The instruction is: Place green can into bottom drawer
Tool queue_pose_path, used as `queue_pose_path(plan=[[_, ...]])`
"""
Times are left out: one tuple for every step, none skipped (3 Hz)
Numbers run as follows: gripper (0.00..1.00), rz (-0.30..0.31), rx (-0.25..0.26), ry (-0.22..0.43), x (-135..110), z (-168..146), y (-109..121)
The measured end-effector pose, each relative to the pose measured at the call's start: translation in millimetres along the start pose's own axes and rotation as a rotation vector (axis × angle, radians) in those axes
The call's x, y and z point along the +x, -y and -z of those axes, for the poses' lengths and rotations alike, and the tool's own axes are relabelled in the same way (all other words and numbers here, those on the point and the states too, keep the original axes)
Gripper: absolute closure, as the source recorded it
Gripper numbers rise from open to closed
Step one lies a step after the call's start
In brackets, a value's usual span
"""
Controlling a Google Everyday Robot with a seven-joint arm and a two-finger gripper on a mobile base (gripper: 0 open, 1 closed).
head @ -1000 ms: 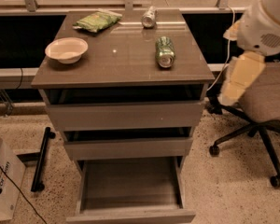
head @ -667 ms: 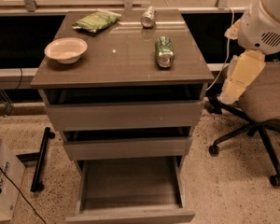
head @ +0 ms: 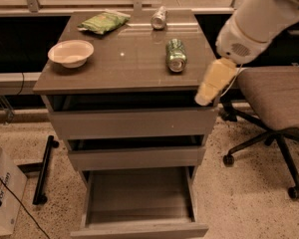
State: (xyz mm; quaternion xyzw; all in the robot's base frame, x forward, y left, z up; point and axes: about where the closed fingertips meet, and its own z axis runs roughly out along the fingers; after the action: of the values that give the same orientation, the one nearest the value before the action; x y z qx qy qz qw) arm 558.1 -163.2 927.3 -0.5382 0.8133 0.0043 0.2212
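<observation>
The green can (head: 176,55) lies on its side on the right part of the cabinet top (head: 124,68). The bottom drawer (head: 139,203) is pulled out and shows a plain grey interior with nothing in it. The two drawers above it stand slightly ajar. My gripper (head: 212,82), pale and pointing down, hangs at the cabinet's front right corner, to the right of the can and lower in the picture, holding nothing I can see. The white arm reaches in from the upper right.
A white bowl (head: 71,52), a flat green snack bag (head: 104,21) and a silver can (head: 159,17) are on the cabinet top. An office chair (head: 276,101) stands right of the cabinet. A cardboard box (head: 2,193) and a black bar (head: 44,171) are on the floor at the left.
My arm and gripper have moved left, from over the chair to the cabinet's right front corner. The can and the drawers have not moved.
</observation>
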Motion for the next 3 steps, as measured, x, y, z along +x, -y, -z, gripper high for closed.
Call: queue_pose_path(plan=[[0.00, -0.083, 0.049, 0.039, -20.3, -31.8, 28.9], [0.00, -0.227, 0.092, 0.104, -32.7, -73.7, 72.6], [0.00, -0.319, 0.091, 0.166, -43.6, -102.3, 92.7]])
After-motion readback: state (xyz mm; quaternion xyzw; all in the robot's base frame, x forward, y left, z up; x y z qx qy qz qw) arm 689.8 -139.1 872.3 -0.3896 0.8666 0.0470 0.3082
